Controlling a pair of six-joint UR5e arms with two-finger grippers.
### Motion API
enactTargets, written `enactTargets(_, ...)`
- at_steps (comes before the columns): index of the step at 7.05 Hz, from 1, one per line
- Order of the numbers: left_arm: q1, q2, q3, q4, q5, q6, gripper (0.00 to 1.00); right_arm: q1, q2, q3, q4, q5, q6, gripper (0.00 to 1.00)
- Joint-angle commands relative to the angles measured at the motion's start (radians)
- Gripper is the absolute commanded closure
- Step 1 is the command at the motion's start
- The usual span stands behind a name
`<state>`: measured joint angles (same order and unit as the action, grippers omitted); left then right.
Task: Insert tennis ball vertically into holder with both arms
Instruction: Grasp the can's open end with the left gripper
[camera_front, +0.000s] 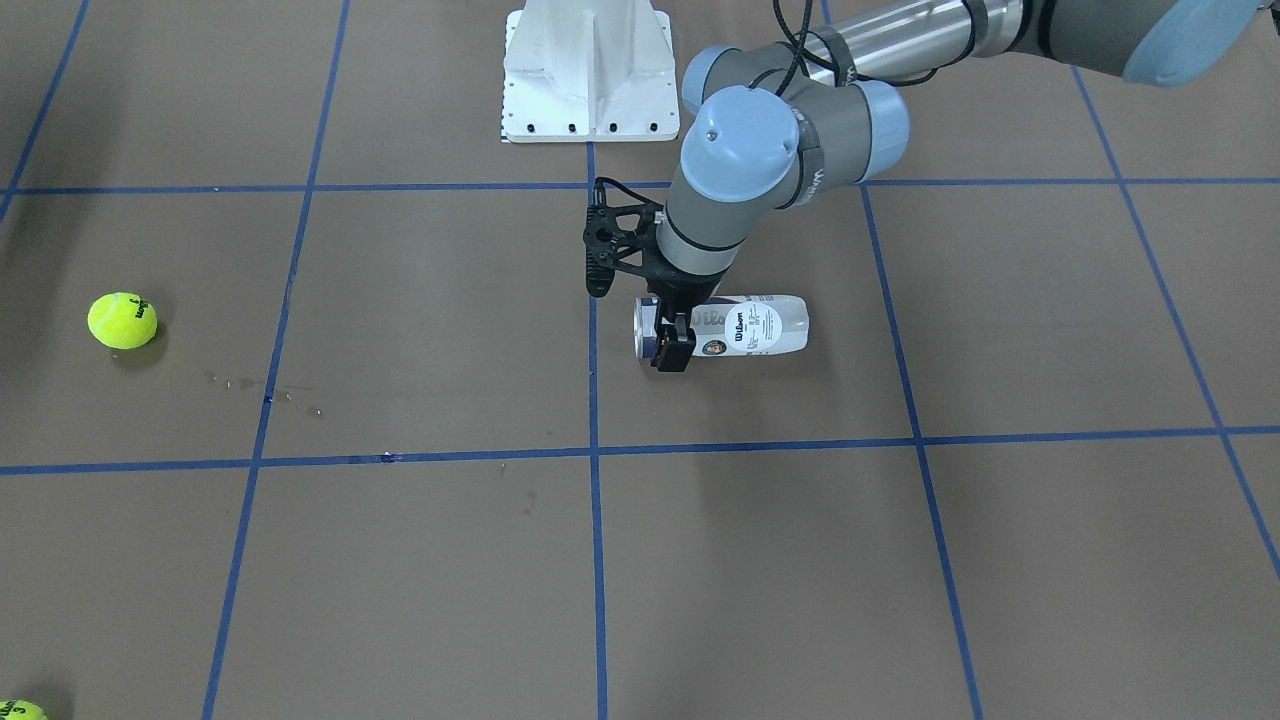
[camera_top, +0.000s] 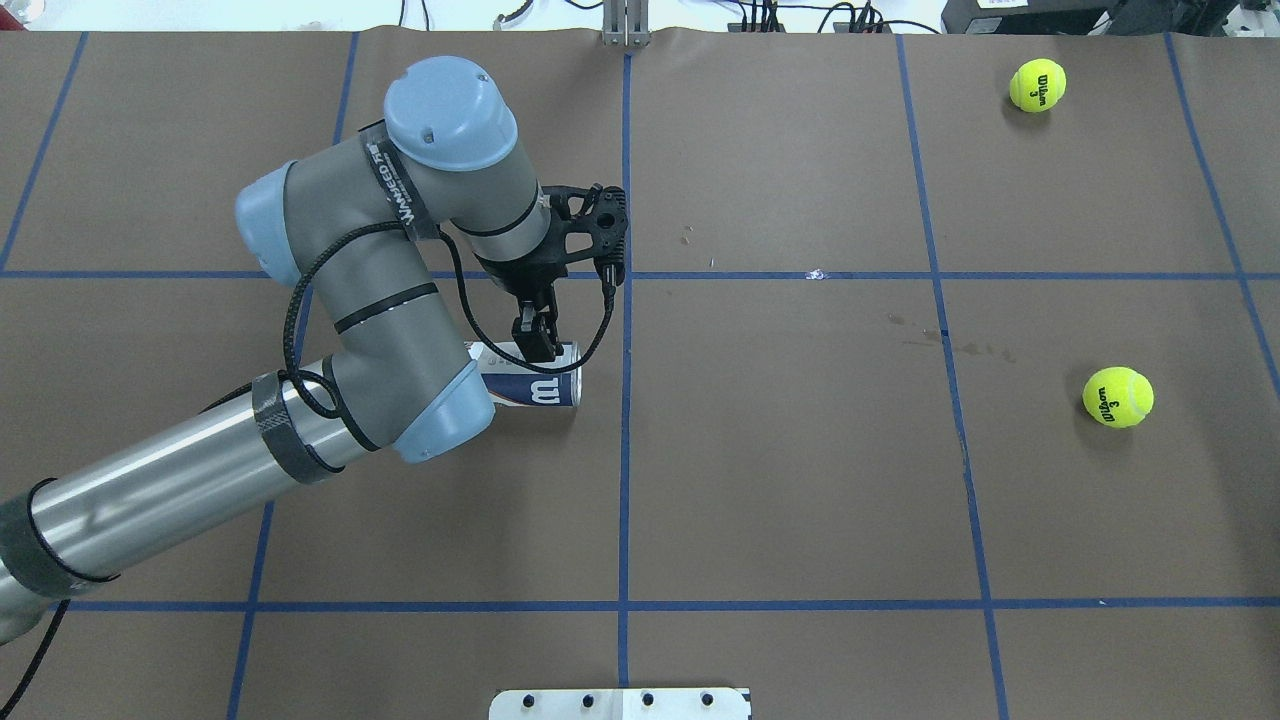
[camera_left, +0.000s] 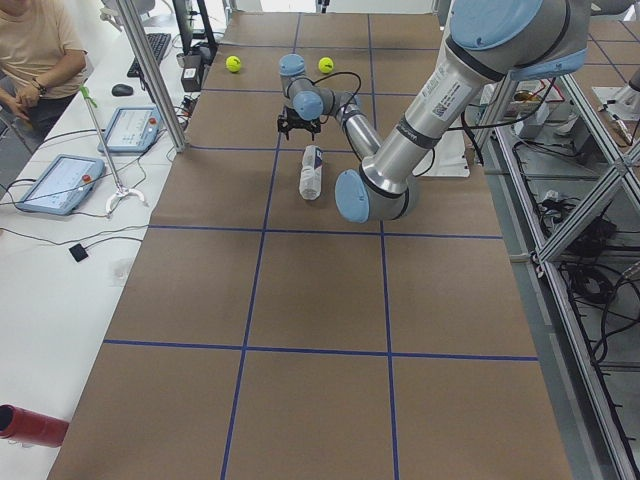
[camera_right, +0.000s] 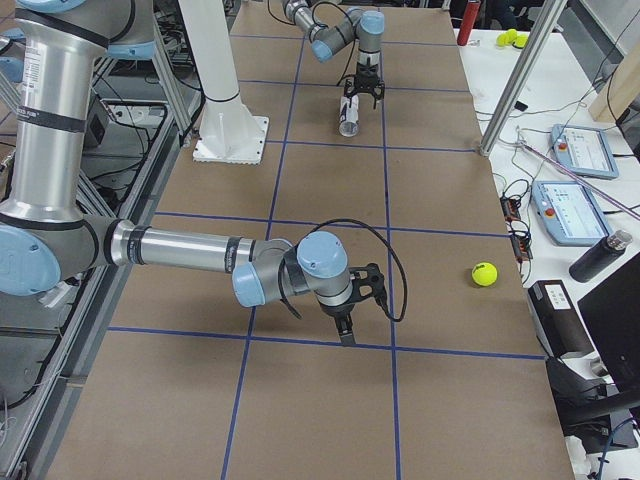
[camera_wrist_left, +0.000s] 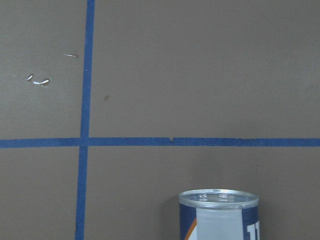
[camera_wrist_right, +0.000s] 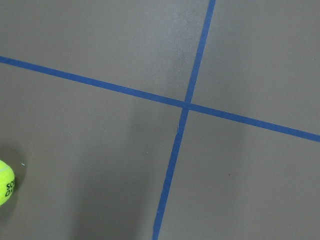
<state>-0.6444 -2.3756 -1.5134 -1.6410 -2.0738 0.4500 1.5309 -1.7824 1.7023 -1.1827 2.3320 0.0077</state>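
Note:
The holder (camera_front: 760, 325), a clear Wilson can with a navy-and-white label, lies on its side near the table's middle (camera_top: 530, 385). My left gripper (camera_front: 672, 345) points down at its open end, with its open fingers above the can. It is not gripping the can. The left wrist view shows the can's open rim (camera_wrist_left: 218, 198). One tennis ball (camera_top: 1117, 396) lies far to the right and another (camera_top: 1037, 84) at the far right corner. My right gripper (camera_right: 345, 330) shows in the exterior right view and at the top edge of the exterior left view, above the table. A ball's edge (camera_wrist_right: 4, 182) shows in the right wrist view.
The white metal base (camera_front: 590, 70) stands at the robot's edge of the table. Blue tape lines (camera_top: 625, 450) grid the brown table. A person (camera_left: 35, 50), tablets (camera_left: 55, 185) and cables are on the operators' side bench. More balls (camera_right: 510, 38) lie on that bench.

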Motion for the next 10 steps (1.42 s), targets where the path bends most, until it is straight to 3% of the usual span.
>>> enactTargets(1,0.028,0.007,0.004,0.006,0.024,-0.001,0.01,0.000,-0.002,-0.001,0.000,0.000,0.000,0.00)
enactTargets(10,0.081,0.003,0.085,-0.026,0.050,-0.051,0.01,0.000,0.000,-0.001,-0.002,0.000,0.002,0.00)
